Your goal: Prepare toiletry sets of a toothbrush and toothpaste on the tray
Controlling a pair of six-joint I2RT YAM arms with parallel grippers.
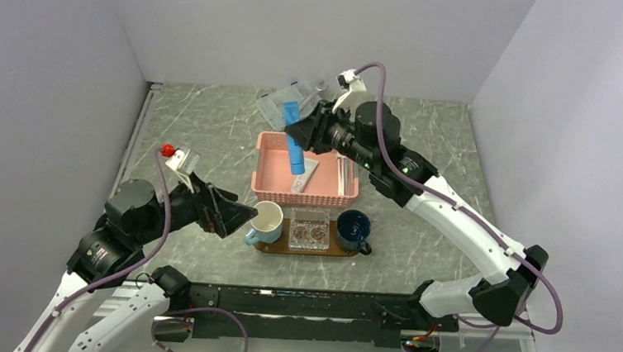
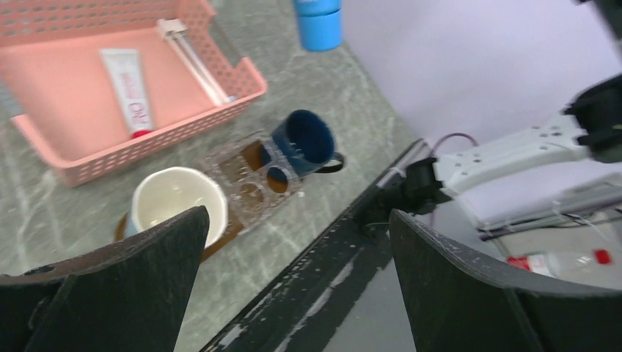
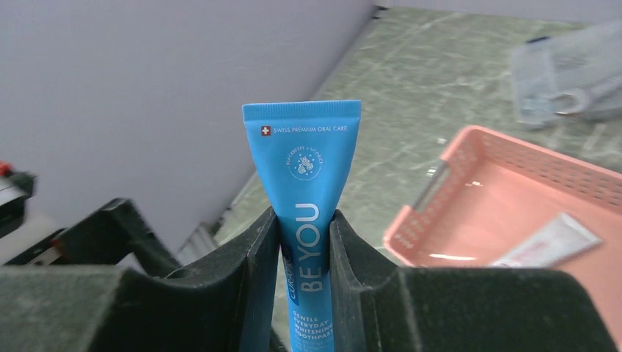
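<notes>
Pinching the blue tube (image 3: 304, 158) between its two pads, the right gripper (image 3: 304, 224) is closed on the tube's middle. The flat crimped end stands clear above the fingers in the right wrist view.

- Blue tube (image 1: 296, 155): toothpaste, held roughly upright in the upper middle of the top view. Its cap end hangs over the far part of the basket (image 1: 262, 177) (contact with the basket floor cannot be told).
- Left gripper (image 1: 246, 214): fingers spread wide with nothing between them. It sits left of centre in the top view, just beside the pale mug (image 1: 265, 220).
- Basket: pink, slotted, at centre of the top view. It holds a white tube (image 1: 304, 177) with a red cap, lying flat, and a slim white stick (image 1: 341, 176) along its right wall (kind not legible).
- Tray (image 1: 319, 252): dark brown board just below the basket in the top view, carrying three items in a row. No tube lies on it.
- Pale mug: left end of the tray, light blue handle, white inside.
- Clear holder (image 1: 310, 230): middle of the tray, between the two mugs (several round wells).
- Dark mug (image 1: 353, 227): navy, at the right end of the tray.
- Clear box (image 1: 273, 103): top of the frame, beyond the basket, on the marbled table (image 1: 211, 136).
</notes>
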